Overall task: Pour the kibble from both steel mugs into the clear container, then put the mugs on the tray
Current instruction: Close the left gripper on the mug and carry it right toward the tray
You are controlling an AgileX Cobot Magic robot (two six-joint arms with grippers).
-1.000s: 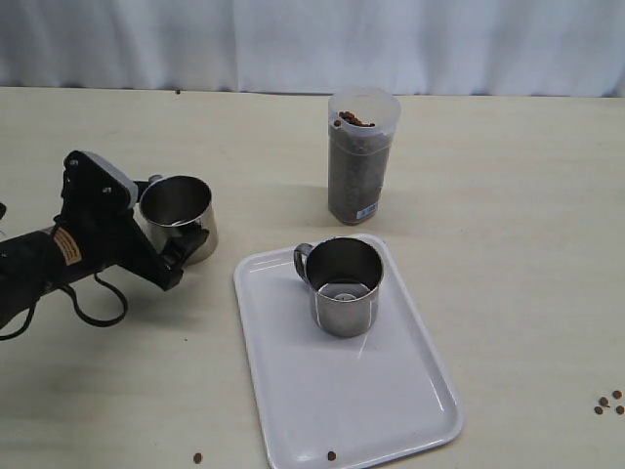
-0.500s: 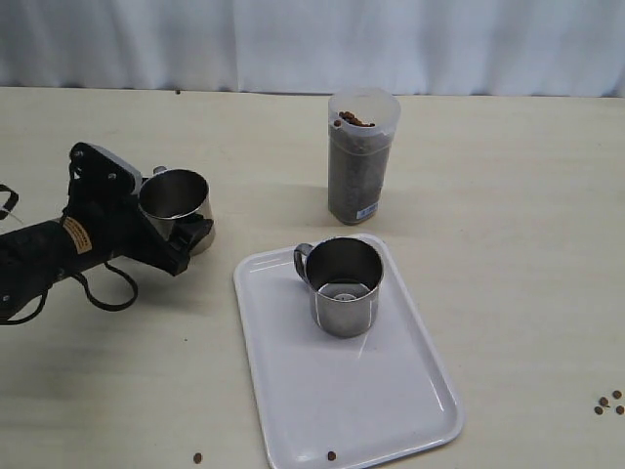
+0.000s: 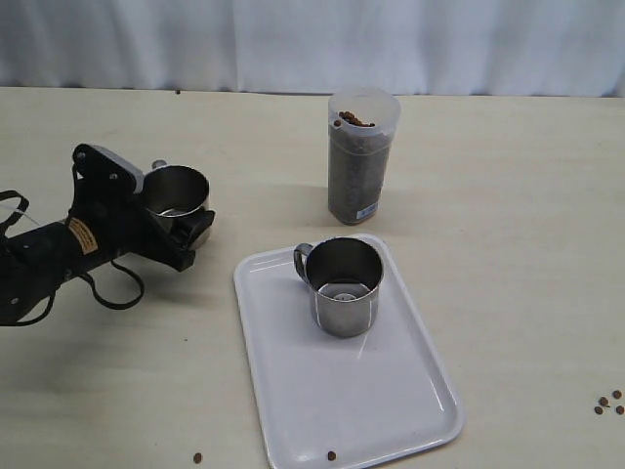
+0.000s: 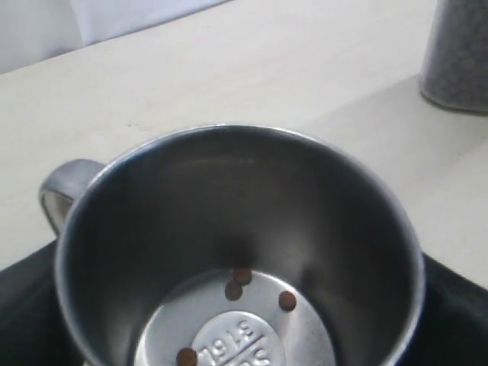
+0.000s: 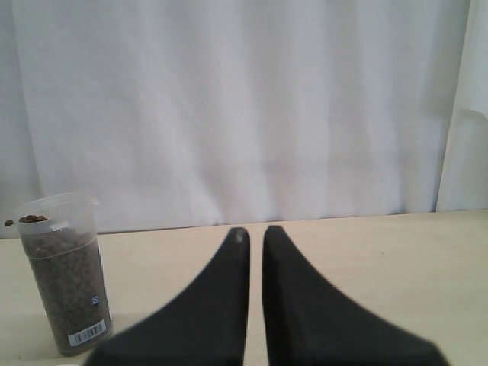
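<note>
My left gripper (image 3: 181, 213) is closing on a steel mug (image 3: 177, 191) at the table's left, with a black finger on each side of its wall. Inside that mug (image 4: 236, 229) lie only a few kibble pellets (image 4: 287, 300). The other steel mug (image 3: 342, 283) stands upright on the white tray (image 3: 391, 401), handle to the left. The clear container (image 3: 361, 166) stands behind the tray, nearly full of kibble (image 3: 357, 161). My right gripper (image 5: 255, 232) is shut and empty, facing the container (image 5: 65, 282); it is outside the exterior view.
Loose pellets lie on the table at the far right (image 3: 607, 403) and at the front left (image 3: 197, 457), and one on the tray's front edge (image 3: 331, 455). A white curtain (image 3: 312, 39) hangs behind the table.
The left gripper and its mug have shifted slightly toward the back of the table. The mug looks smaller and more level than a second ago. Tray, second mug and container are unmoved.
</note>
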